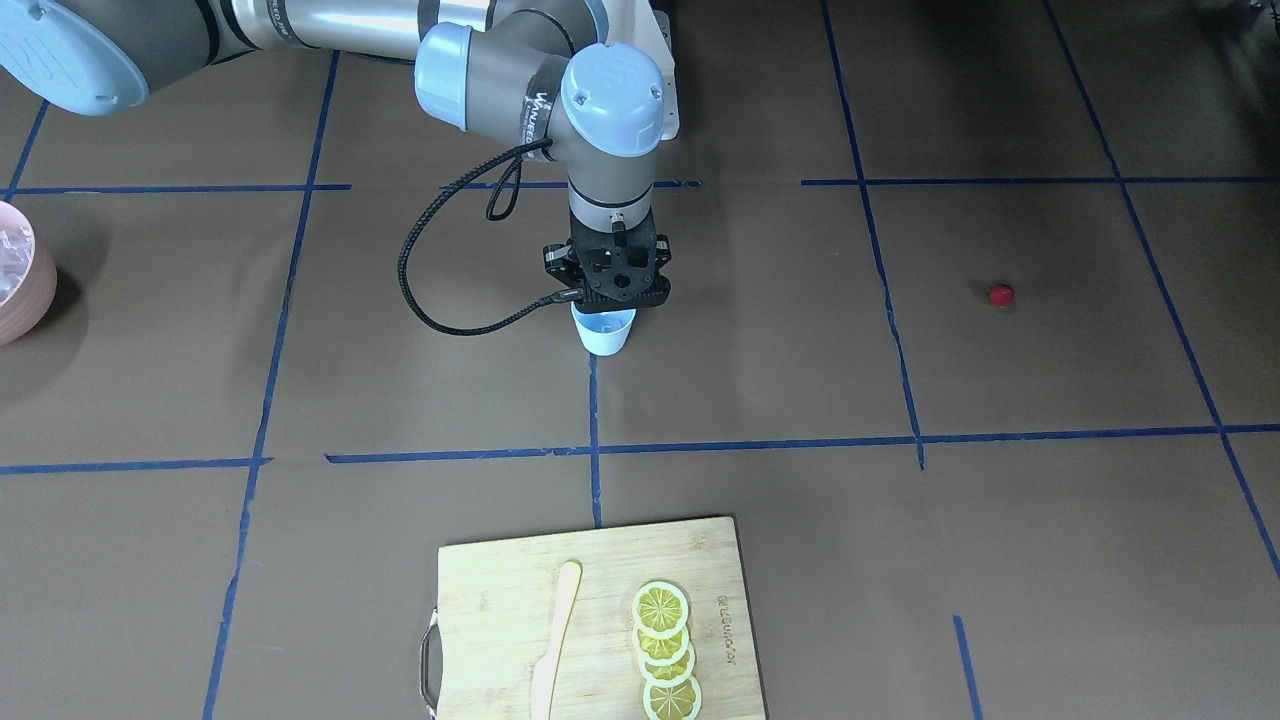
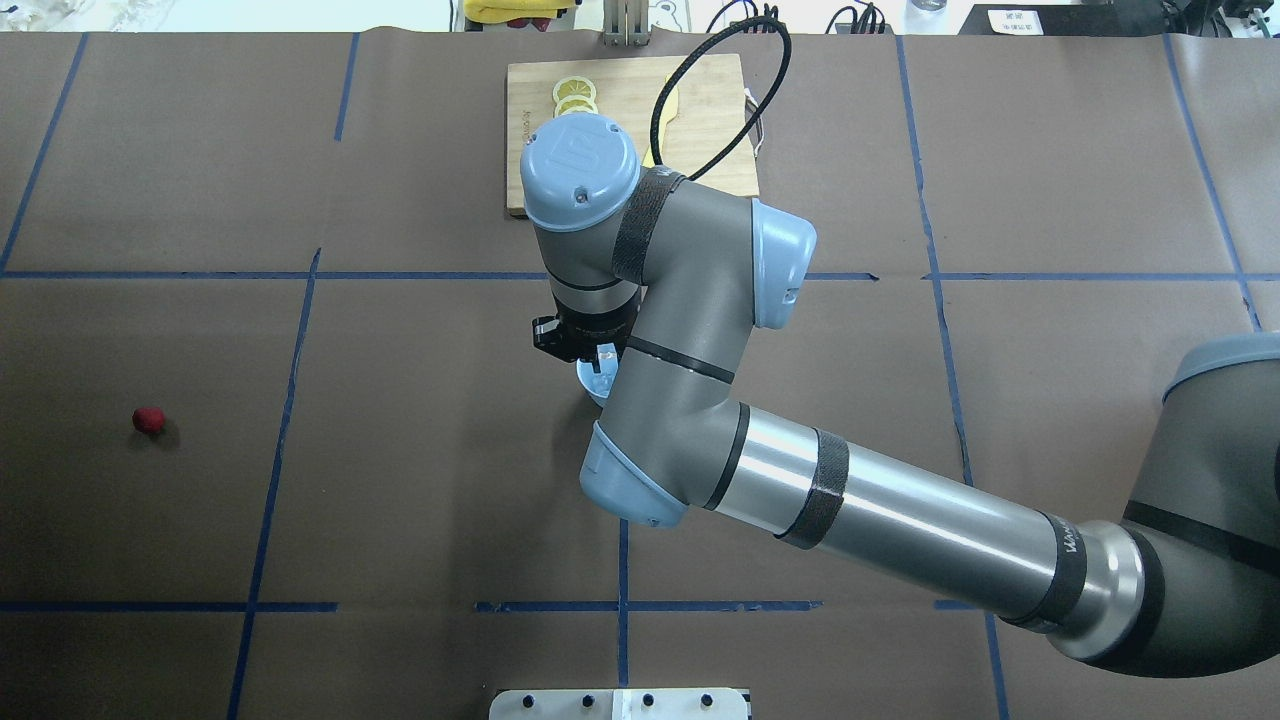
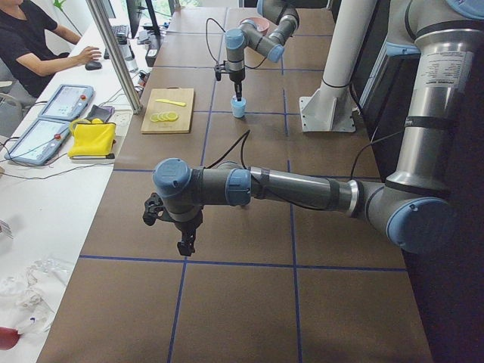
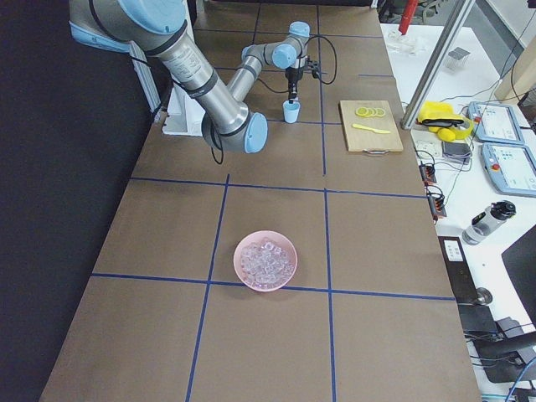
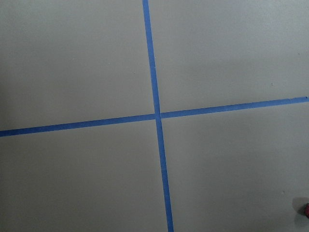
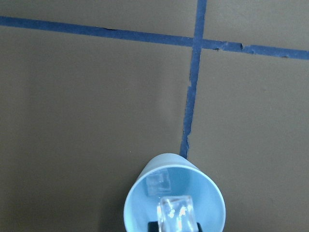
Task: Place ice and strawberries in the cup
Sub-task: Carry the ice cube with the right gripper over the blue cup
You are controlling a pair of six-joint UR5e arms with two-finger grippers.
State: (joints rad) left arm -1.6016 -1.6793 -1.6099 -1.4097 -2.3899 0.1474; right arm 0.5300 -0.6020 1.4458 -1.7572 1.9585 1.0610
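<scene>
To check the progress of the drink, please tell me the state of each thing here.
cup: upright, one ice cube at its bottom.
second ice cube: above the cup's mouth, at the right gripper.
strawberry: on the table, outside the cup.
pink bowl: holds a heap of ice.
right gripper: over the cup, jaws hidden.
left gripper: hovering, open or shut unclear.

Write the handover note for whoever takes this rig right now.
Right gripper: above the cup, with the cube over its mouth; whether the jaws are shut or opening cannot be told.
Left gripper: hovers over the table, away from the cup; open or shut cannot be told.
Done: one ice cube lies in the cup.
Left: drop that second cube; more ice is in the pink bowl; the strawberry lies untouched on the table, on the left arm's side.
</scene>
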